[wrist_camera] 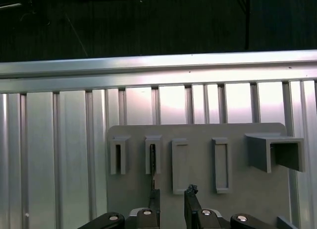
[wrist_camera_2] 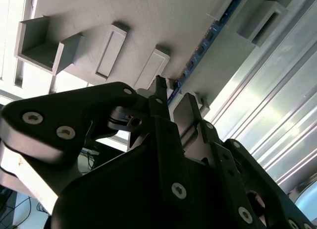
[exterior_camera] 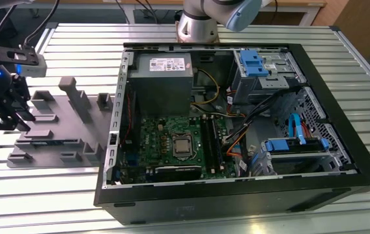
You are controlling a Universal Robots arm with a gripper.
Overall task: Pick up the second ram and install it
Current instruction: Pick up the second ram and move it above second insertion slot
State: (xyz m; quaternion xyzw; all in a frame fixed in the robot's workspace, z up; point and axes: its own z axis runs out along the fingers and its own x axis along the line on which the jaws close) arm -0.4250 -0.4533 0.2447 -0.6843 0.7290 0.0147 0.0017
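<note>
Counter [exterior_camera: 35,195]: ribbed aluminium slats, shiny.
PC case [exterior_camera: 237,200]: black steel box lying on its side on the counter, open side up. Inside it:
- a grey metal power supply [exterior_camera: 162,78]
- a green motherboard [exterior_camera: 165,136] below that, with a square silver socket in the middle
- two blue plastic drive brackets [exterior_camera: 256,63] on the exterior view's right
- loose cables between them

Arm base [exterior_camera: 198,27]: silver-grey cylinder standing behind the case.

Tray [exterior_camera: 58,117]: matte grey plastic slab lying flat on the counter, just beside the case on the exterior view's left. It carries upright rectangular blocks. The first wrist view shows four slotted blocks in a row plus an open box-shaped bracket [wrist_camera: 275,152].

Gripper [exterior_camera: 6,123]: black, bolted linkage arms, over the tray's end farthest from the case. Fingers [wrist_camera: 190,199] are spread apart with a clear gap in both wrist views, gripping nothing.

Second ram [wrist_camera_2: 203,47]: thin dark blue-green stick with small chips, standing on edge in a tray slot.
- The second wrist view shows it as a long diagonal strip running towards the fingers.
- The first wrist view shows it edge-on as a thin dark line, lined up with one finger rather than centred in the gap.
- I can't tell whether that finger touches it.
</note>
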